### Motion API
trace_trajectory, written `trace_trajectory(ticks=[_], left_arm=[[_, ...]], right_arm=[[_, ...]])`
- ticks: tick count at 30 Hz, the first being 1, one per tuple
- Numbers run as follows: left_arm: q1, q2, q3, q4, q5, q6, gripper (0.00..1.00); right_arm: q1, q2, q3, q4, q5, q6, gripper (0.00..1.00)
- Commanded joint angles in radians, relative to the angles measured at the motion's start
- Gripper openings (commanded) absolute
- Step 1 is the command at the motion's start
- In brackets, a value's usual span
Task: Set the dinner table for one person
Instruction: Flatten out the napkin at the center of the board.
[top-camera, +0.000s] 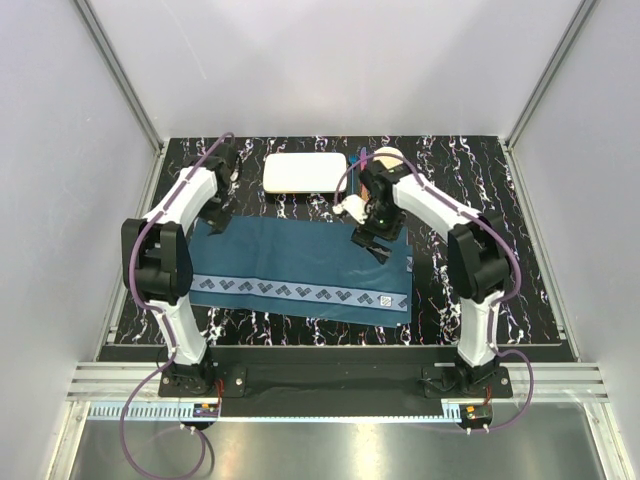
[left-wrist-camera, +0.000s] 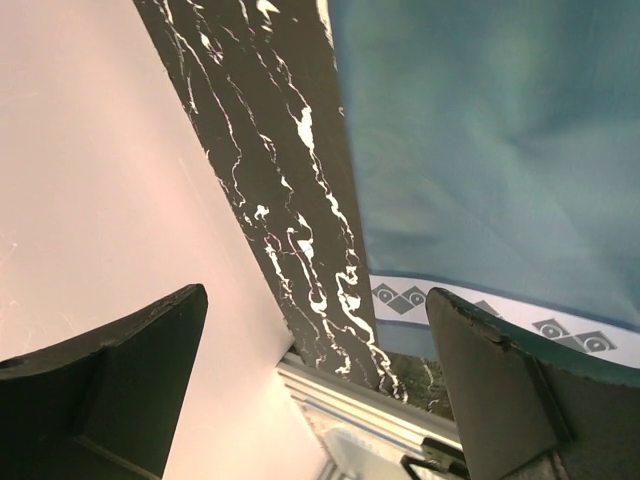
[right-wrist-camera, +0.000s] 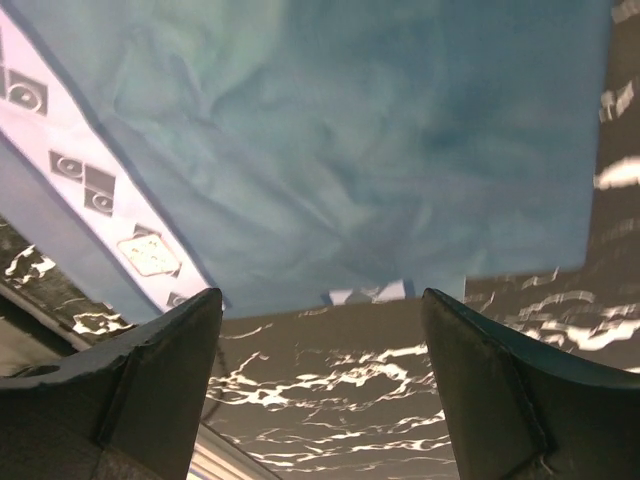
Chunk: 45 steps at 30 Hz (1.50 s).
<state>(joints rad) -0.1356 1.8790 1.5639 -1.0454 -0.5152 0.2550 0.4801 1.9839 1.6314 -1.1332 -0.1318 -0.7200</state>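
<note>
The dinner table is a black tabletop with white veins. A teal-blue placemat with a patterned white band lies flat across its middle. My left gripper hangs open and empty over the placemat's far left corner. In the left wrist view the gripper is above a strip of table beside the placemat. My right gripper is open and empty over the placemat's far right part. In the right wrist view the gripper is above the placemat's edge and the table.
A white rectangular plate lies at the back centre. A beige cup and a blue item sit behind the right arm, with a small white object beside its wrist. White walls enclose the table on the sides.
</note>
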Motion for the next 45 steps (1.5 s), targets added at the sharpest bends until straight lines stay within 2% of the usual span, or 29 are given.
trace_trajectory(ticks=[1,10,15,25,37,45], left_arm=[[-0.002,-0.026,0.038,0.002,0.009,-0.043,0.99],[-0.002,-0.053,0.007,0.01,0.026,-0.062,0.99],[-0.001,-0.073,-0.007,0.021,0.02,-0.062,0.99],[0.019,-0.083,0.03,0.021,0.001,-0.042,0.99],[0.021,-0.081,0.064,0.015,-0.002,-0.037,0.99],[0.021,-0.086,0.055,0.013,0.004,-0.053,0.99]], right_arm=[[0.04,0.065,0.077,-0.034,0.046,-0.048,0.88],[0.107,0.226,0.171,-0.097,0.106,-0.108,0.88],[0.118,0.273,0.16,-0.102,0.118,-0.107,0.88],[0.104,0.198,-0.145,-0.043,0.164,-0.128,0.88],[0.014,0.153,-0.24,-0.019,0.228,-0.124,0.88],[-0.052,0.133,-0.266,0.075,0.366,-0.168,0.9]])
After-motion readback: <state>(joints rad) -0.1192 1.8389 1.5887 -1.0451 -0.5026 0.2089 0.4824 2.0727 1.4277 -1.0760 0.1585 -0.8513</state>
